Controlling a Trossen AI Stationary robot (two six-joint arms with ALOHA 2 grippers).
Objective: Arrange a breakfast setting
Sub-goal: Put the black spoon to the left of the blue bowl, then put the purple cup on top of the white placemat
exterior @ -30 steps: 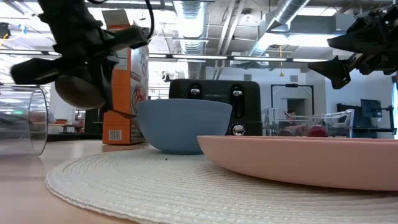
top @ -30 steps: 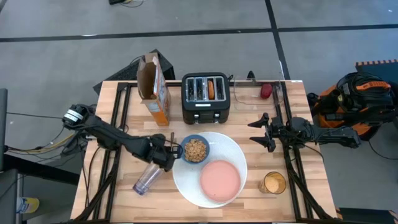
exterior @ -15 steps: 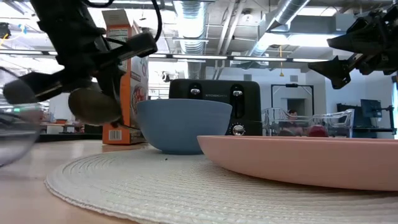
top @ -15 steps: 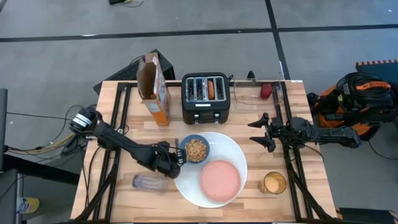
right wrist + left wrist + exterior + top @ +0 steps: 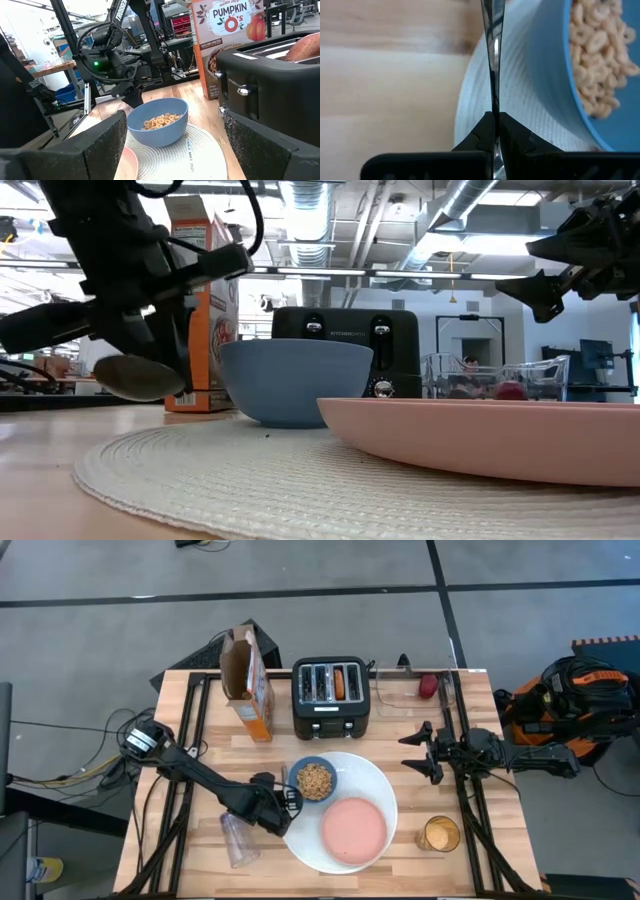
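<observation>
Left gripper (image 5: pixel 284 802) sits low at the left rim of the big white round table mat, fingers pinched on the thin metal spoon (image 5: pixel 493 75). Left wrist view shows that pinch edge-on, with the handle running out over the woven mat surface beside the small blue bowl (image 5: pixel 314 780) of cereal rings; the high view shows no spoon detail (too small there). Low view gives the spoon's oval bowl (image 5: pixel 138 377) hanging just above the wood to the left of the blue bowl, clear of the tabletop as far as I can tell.

Right gripper (image 5: pixel 432 751) hangs above the table right of the mat, fingers spread, holding nothing. Right wrist view looks across the blue bowl to the left arm beyond.

Pink saucer (image 5: pixel 354 830) rests on the mat, near the blue bowl but apart. Clear purplish tumbler (image 5: pixel 237 837) lies on its side on the wood left of the mat, just below the left gripper in the high view; the low view does not show it. Orange cereal box (image 5: pixel 250 686) stands at the back left, beside the black 4-slot toaster (image 5: pixel 333 698), which has 1 round toasted bread (image 5: pixel 341 683) in a slot. Amber glass (image 5: pixel 439 834) stands upright at the front right, apart from the mat. A clear container (image 5: pixel 412 690) with something red sits right of the toaster.
</observation>
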